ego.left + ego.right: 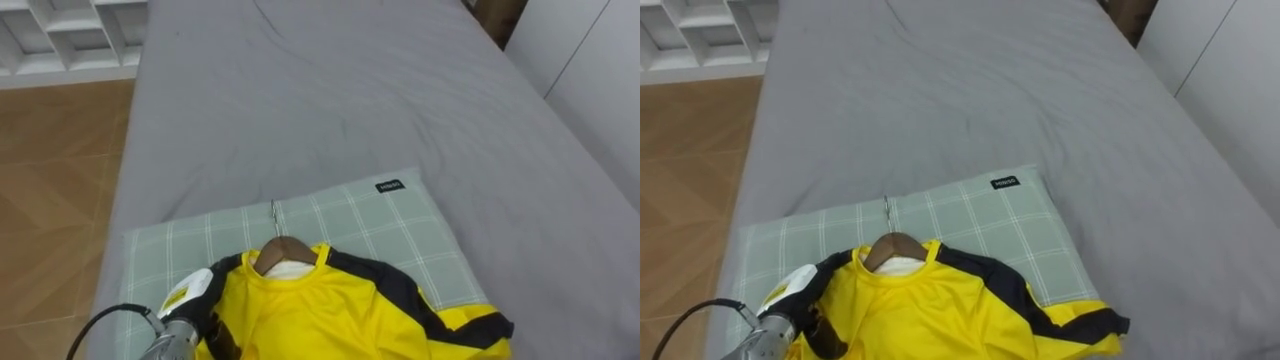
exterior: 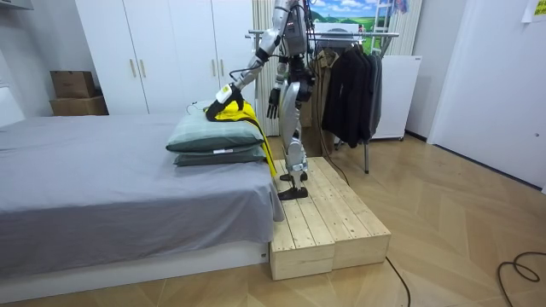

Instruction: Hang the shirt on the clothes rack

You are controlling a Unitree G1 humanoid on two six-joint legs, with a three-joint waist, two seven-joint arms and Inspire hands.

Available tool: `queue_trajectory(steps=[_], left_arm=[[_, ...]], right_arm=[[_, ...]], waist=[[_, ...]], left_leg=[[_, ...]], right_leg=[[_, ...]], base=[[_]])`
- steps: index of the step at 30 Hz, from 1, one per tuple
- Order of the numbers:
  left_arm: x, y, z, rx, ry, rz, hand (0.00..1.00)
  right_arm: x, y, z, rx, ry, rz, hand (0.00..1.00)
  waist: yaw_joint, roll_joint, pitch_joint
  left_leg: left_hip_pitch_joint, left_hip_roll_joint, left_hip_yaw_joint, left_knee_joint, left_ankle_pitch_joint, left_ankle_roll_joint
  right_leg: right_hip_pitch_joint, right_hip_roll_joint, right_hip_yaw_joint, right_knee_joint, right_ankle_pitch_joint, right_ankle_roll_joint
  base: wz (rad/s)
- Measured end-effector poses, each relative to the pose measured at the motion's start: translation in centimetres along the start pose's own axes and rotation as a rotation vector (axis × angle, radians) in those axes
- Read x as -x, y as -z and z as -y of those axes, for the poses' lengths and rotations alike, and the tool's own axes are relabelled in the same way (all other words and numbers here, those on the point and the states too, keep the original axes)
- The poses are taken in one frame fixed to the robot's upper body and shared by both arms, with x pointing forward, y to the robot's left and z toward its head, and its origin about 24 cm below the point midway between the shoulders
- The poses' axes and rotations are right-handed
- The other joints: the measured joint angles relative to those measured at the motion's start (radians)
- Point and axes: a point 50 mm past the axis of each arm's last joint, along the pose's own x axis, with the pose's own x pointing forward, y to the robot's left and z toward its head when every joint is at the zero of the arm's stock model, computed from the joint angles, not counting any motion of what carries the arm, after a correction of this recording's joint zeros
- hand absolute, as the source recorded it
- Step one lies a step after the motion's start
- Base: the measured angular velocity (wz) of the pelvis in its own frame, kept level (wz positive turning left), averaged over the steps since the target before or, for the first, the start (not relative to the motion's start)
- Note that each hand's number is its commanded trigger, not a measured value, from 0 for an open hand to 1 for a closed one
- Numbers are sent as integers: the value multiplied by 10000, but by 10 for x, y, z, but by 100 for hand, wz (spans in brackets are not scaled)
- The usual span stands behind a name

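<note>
Left robot hand [image 1: 212, 338] at the shoulder of the yellow jersey [image 1: 330, 310], half sunk in cloth; grip impossible to tell. Right robot hand [image 2: 273, 101] slack, empty. Jersey already on a wooden hanger [image 1: 283, 250], flat on the checked pillow [image 1: 380, 215]. Probably pick-up stage: next, lift by the hanger, turn toward the clothes rack [image 2: 341, 36] behind. Dark coats [image 2: 350, 85] crowding its rail.

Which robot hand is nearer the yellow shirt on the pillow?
Left. The left robot hand is at the shoulder of the yellow shirt; the right robot hand hangs by the robot's side, apart from it.
</note>
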Motion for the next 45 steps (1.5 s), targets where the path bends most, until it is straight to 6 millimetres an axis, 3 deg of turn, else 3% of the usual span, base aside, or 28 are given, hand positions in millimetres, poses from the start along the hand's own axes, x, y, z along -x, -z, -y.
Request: queue_trajectory(steps=[7, 13, 27, 28, 29, 30, 31, 37, 45], left_arm=[[-3, -3, -4, -170, -42, -144, 0], [-4, -6, -4, -764, -12, -74, 0], [-4, -8, -2, -903, 50, -151, 0], [-4, -8, -2, -918, 51, -142, 17], [-4, -8, -2, -927, 51, -140, 51], [-4, -9, -2, -947, 42, -131, 92], [-4, -9, -3, -974, 35, -124, 100], [-7, -12, -13, -1033, -374, -40, 100], [-8, -11, -20, -1088, -556, -146, 100]], right_arm=[[-1, -5, -3, 319, -111, 40, 0], [-3, -9, -10, 248, -347, 126, 0], [-4, -14, -11, 244, -386, 73, 0], [-4, -14, -12, 246, -395, 73, 0], [-4, -14, -12, 244, -402, 70, 0], [-4, -14, -12, 242, -416, 67, 0], [-4, -13, -12, 239, -425, 67, 0], [-4, -15, -14, 250, -474, 133, 0], [-4, -15, -14, 247, -465, 128, 0]], waist=[[1, -74, -6], [-263, -245, -3], [-261, -275, -2], [-283, -279, 0], [-290, -287, -3], [-292, -308, -2], [-290, -336, 0], [-248, -474, -8], [-257, -480, -9]], left_leg=[[-292, -25, 17, 122, 68, 16], [-442, -17, -40, 287, 72, 20], [-684, 7, 32, 275, 79, 31], [-713, 6, 25, 291, 79, 31], [-727, 5, 22, 296, 79, 31], [-748, 4, 17, 301, 79, 31], [-757, 3, 12, 305, 79, 31], [-765, -8, -14, 312, 79, 32], [-757, -12, -23, 287, 80, 32]], right_leg=[[-240, -50, -42, 85, -119, 21], [-277, -47, -132, 73, -118, 22], [-565, -30, -76, 99, -99, 21], [-580, -30, -84, 94, -99, 21], [-585, -31, -87, 90, -99, 21], [-595, -30, -93, 81, -99, 21], [-598, -30, -99, 74, -99, 21], [-591, -34, -128, 64, -98, 22], [-582, -37, -146, 49, -98, 23]], base=[[1], [4], [0], [0], [0], [0], [0], [0], [0]])
